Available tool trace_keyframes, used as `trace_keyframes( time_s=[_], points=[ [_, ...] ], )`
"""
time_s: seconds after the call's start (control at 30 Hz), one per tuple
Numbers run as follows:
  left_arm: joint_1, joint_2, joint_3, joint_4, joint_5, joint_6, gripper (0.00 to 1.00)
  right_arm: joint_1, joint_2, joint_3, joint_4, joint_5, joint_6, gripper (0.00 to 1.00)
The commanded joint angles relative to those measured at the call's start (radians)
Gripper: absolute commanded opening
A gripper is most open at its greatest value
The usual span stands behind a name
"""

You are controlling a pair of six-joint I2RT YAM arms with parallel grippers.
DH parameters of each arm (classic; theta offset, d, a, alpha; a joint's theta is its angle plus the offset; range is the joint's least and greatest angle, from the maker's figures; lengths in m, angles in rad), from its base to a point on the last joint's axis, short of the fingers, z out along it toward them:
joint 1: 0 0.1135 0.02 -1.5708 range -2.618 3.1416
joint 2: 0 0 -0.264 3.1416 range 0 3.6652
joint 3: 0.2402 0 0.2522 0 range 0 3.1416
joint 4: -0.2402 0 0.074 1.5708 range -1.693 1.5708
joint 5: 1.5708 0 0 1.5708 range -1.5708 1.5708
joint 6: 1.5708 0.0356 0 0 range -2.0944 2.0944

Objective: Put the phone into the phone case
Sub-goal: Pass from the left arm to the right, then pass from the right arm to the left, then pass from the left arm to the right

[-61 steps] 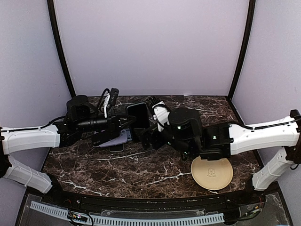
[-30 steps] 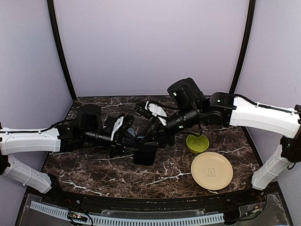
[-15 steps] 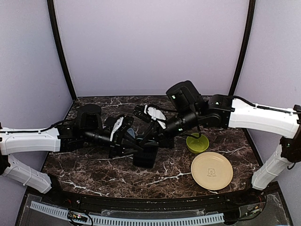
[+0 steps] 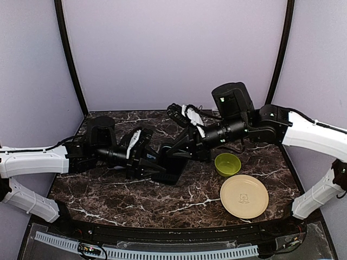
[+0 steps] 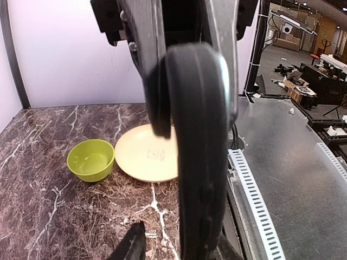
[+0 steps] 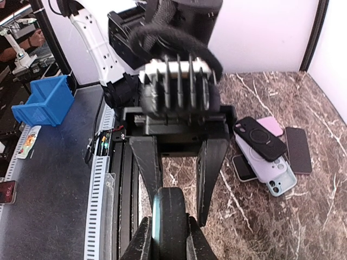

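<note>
Here: dark marble tabletop point(image 4: 108, 195), purple walls point(image 4: 173, 54); R gripper point(image 6: 169, 238) pinches phone point(image 6: 169, 208), L gripper point(image 4: 154, 167) spread.

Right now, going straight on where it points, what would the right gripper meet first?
Probably the left gripper, facing it; its open fingers flank the black phone case that the right gripper pinches.

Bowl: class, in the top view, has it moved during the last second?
No. The bowl sits where it sat before, just behind the plate, which has not shifted either.
</note>
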Motion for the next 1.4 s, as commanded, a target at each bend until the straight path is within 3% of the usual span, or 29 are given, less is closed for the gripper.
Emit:
trace_keyframes(
  time_s=[0.0,0.23,0.27,0.37,0.4,0.5,0.57,0.77,0.9,1.03,1.1,1.17,1.2,1.27,1.37],
  points=[
    [-0.002,-0.006,0.024,0.023,0.006,-0.002,0.31,-0.003,-0.039,-0.008,0.122,-0.045,0.002,0.00],
    [-0.002,-0.011,0.017,0.049,-0.001,-0.022,0.01,-0.008,-0.042,-0.039,0.151,-0.022,0.015,0.00],
    [-0.002,-0.015,0.015,0.058,-0.003,-0.025,0.00,-0.010,-0.041,-0.045,0.153,-0.011,0.024,0.06],
    [-0.002,-0.036,0.001,0.092,-0.014,-0.054,0.00,-0.022,-0.054,-0.084,0.182,0.010,0.048,0.46],
    [-0.003,-0.049,-0.003,0.118,-0.016,-0.063,0.00,-0.027,-0.065,-0.105,0.203,0.014,0.057,0.55],
    [-0.002,-0.084,-0.032,0.168,-0.019,-0.090,0.00,-0.051,-0.110,-0.178,0.291,-0.012,0.090,0.63],
    [-0.003,-0.106,-0.049,0.200,-0.018,-0.096,0.00,-0.064,-0.128,-0.218,0.337,-0.049,0.102,0.62],
    [-0.002,-0.111,-0.050,0.213,-0.020,-0.102,0.00,-0.079,-0.143,-0.261,0.389,-0.126,0.166,0.38],
    [-0.002,-0.105,-0.049,0.214,-0.004,-0.105,0.00,-0.081,-0.114,-0.264,0.428,-0.168,0.192,0.28],
    [-0.003,-0.100,-0.049,0.212,-0.002,-0.106,0.00,-0.084,-0.097,-0.257,0.431,-0.180,0.191,0.01],
    [-0.002,-0.097,-0.047,0.208,0.001,-0.106,0.00,-0.084,-0.099,-0.253,0.428,-0.185,0.182,0.00],
    [-0.002,-0.095,-0.043,0.203,0.007,-0.107,0.12,-0.085,-0.103,-0.247,0.406,-0.178,0.168,0.00],
    [-0.002,-0.093,-0.040,0.200,0.007,-0.106,0.32,-0.085,-0.104,-0.241,0.388,-0.174,0.161,0.00],
    [-0.002,-0.089,-0.035,0.191,-0.002,-0.103,0.51,-0.085,-0.102,-0.226,0.342,-0.169,0.147,0.00],
    [-0.002,-0.080,-0.027,0.173,-0.010,-0.103,0.59,-0.085,-0.093,-0.202,0.292,-0.181,0.131,0.00]
  ],
)
